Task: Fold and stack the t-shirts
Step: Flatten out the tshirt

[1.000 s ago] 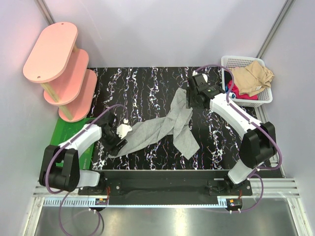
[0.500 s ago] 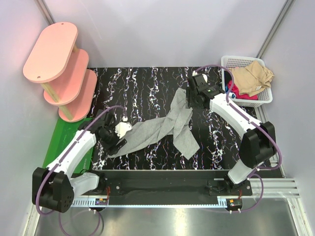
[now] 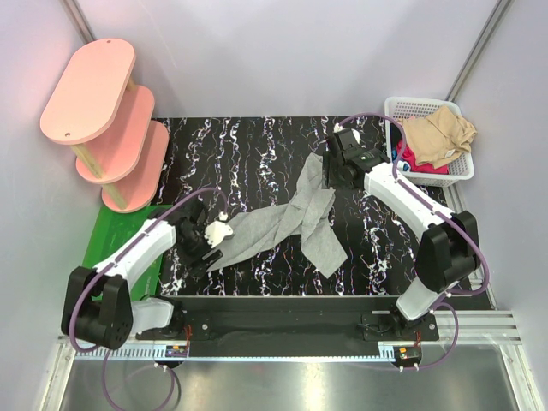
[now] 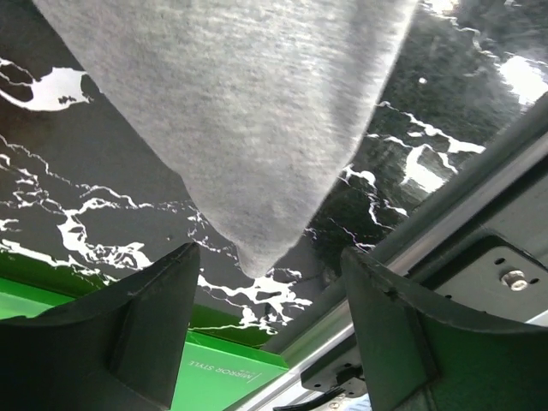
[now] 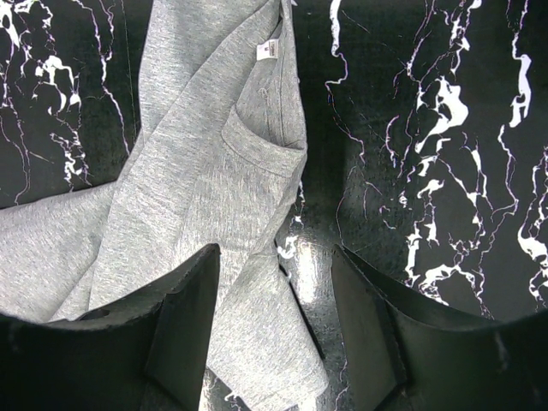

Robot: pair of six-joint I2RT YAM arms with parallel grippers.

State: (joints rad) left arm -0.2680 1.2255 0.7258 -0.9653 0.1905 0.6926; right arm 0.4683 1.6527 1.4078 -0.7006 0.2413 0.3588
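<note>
Heather-grey cloth t-shirt (image 3: pixel 291 218) lies twisted into a loose rope across the black white-veined marble tabletop (image 3: pixel 248 154). One end points toward the near left, a second tail trails toward the near right, and the upper part reaches toward the far centre. The shirt is bunched and overlapping on the surface. Left gripper (image 4: pixel 269 257) sits low at the near-left end of the shirt. Its two dark fingers stand well apart, and a pointed corner of grey cloth lies between them with a gap on either side, so nothing is pinched. Right gripper (image 5: pixel 276 253) hovers over the upper part of the shirt, where a small white neck label (image 5: pixel 270 50) shows. Its fingers are also spread wide, one above cloth and one above bare marble, gripping nothing. White plastic lattice basket (image 3: pixel 463 168) stands at the far right edge and holds a crumpled tan t-shirt (image 3: pixel 439 134) on top of a red t-shirt (image 3: pixel 419 163). Pink three-tier oval shelf (image 3: pixel 103 120) stands at far left, with a green rectangular mat (image 3: pixel 111 231) just below it.
</note>
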